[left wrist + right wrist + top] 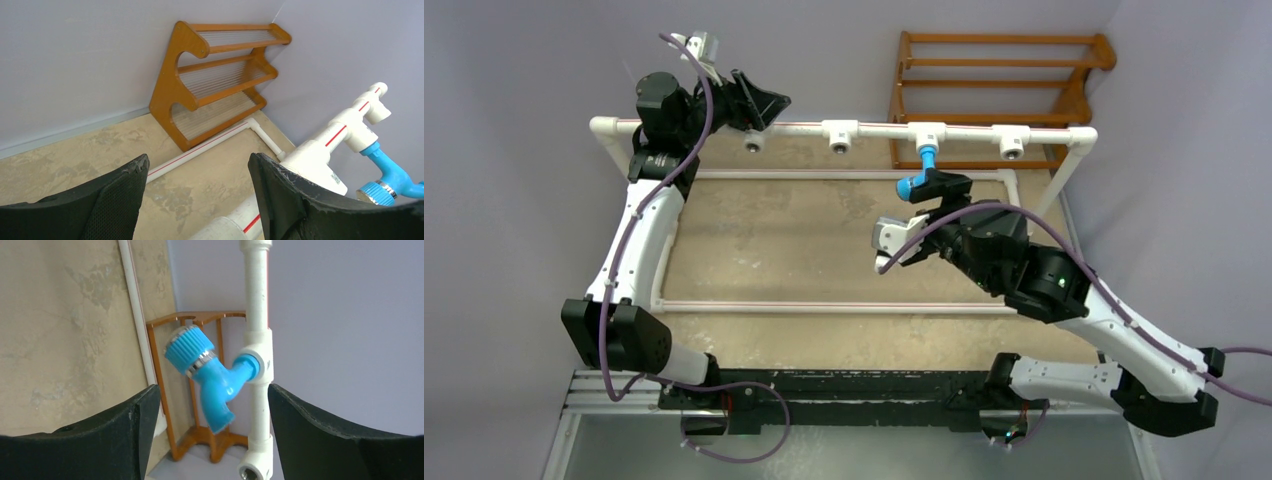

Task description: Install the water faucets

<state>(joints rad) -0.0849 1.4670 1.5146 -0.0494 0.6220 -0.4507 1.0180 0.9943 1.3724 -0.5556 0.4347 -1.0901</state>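
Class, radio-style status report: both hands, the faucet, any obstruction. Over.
Left hand open, over the pipe rail. Right hand open, off the blue faucet. Faucet seated in third tee. Nothing blocking.

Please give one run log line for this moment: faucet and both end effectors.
blue faucet: in tee fitting | right end effector: open, faucet ahead, not held | left end effector: open, by pipe

The table (824, 250) is seen from above and behind. The left wrist view is aimed along the pipe (320, 150) toward the wooden rack (1004, 40) at 1 o'clock. The blue tap (215, 380), seen close from the right wrist, is shared by all views.
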